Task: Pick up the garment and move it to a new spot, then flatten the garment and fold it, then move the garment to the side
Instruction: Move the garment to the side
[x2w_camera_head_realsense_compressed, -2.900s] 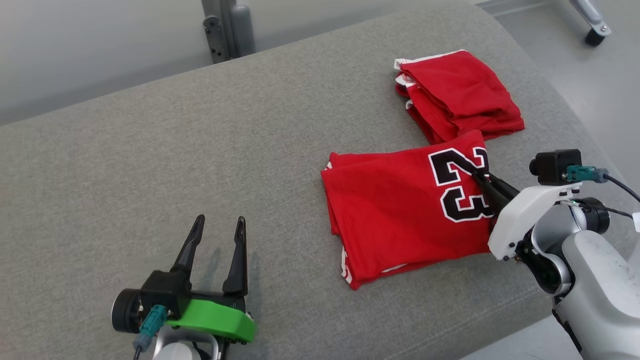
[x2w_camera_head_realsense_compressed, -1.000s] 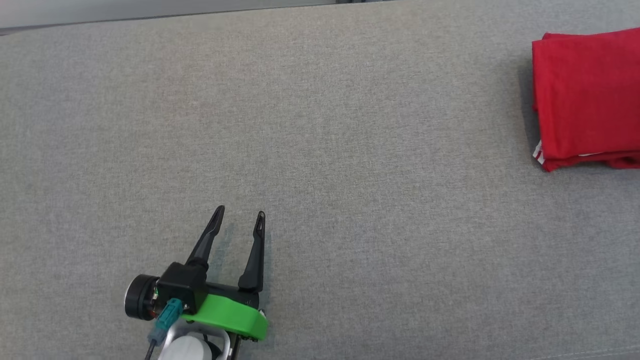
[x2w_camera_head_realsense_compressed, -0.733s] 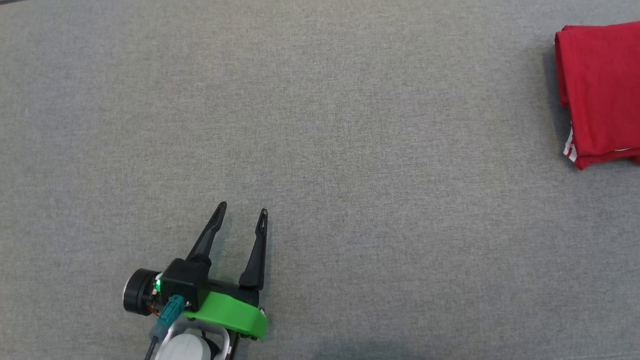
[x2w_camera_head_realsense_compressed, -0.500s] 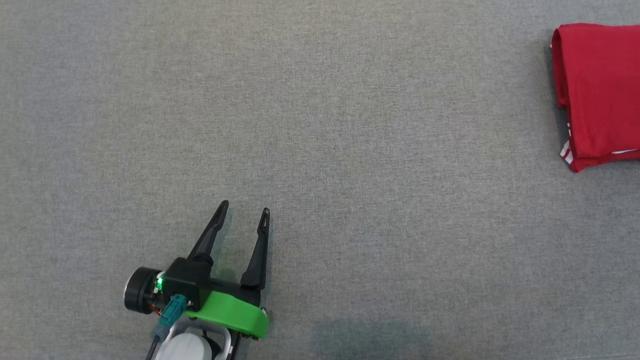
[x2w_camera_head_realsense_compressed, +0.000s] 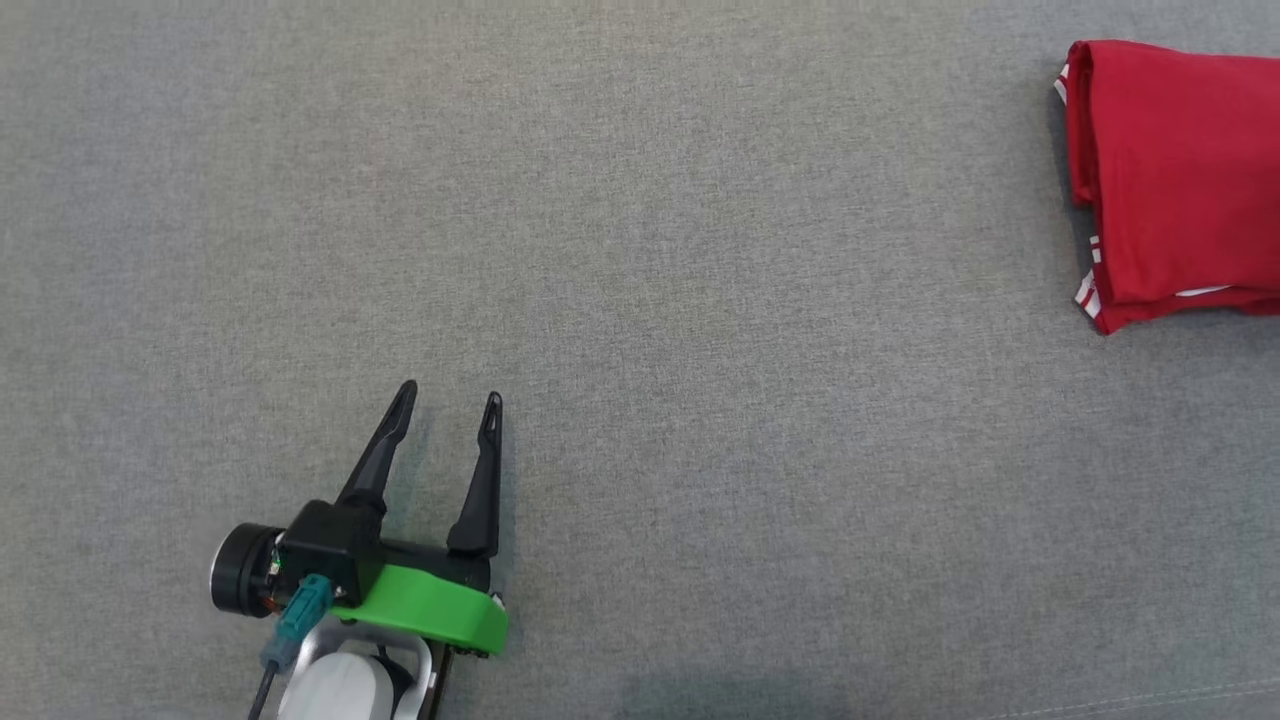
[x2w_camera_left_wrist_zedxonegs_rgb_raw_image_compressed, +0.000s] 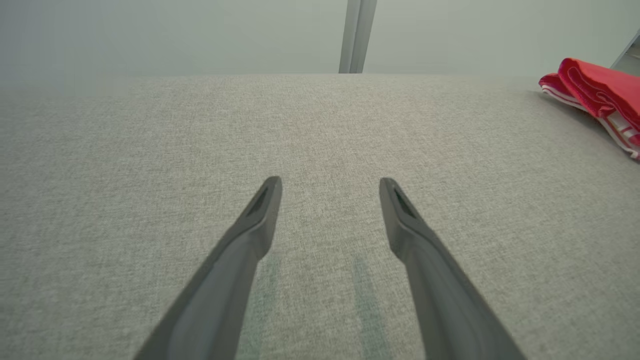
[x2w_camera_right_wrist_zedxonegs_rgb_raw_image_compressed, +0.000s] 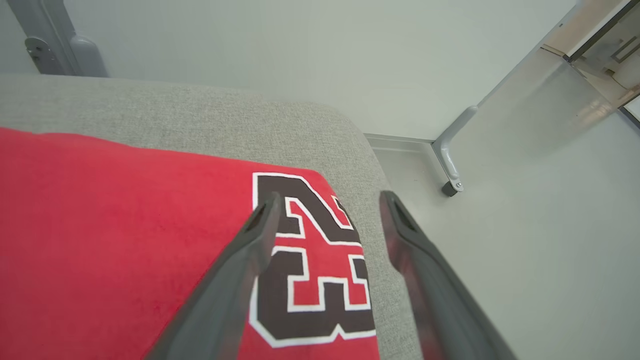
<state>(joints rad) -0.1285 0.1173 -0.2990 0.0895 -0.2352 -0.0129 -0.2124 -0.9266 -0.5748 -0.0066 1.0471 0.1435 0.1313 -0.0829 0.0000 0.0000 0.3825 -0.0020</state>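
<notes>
Our left tool (x2w_camera_head_realsense_compressed: 448, 392) spread over the grey table (x2w_camera_head_realsense_compressed: 700, 300), our right tool (x2w_camera_right_wrist_zedxonegs_rgb_raw_image_compressed: 330, 196) spread over the red jersey (x2w_camera_right_wrist_zedxonegs_rgb_raw_image_compressed: 125, 225)

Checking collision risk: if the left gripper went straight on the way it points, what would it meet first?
Likely the grey cushion just ahead of the left gripper, though depth is unclear; the red garment lies off to its right.

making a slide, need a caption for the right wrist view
Open right hand over the folded red 23 jersey near the grey cushion edge
</notes>
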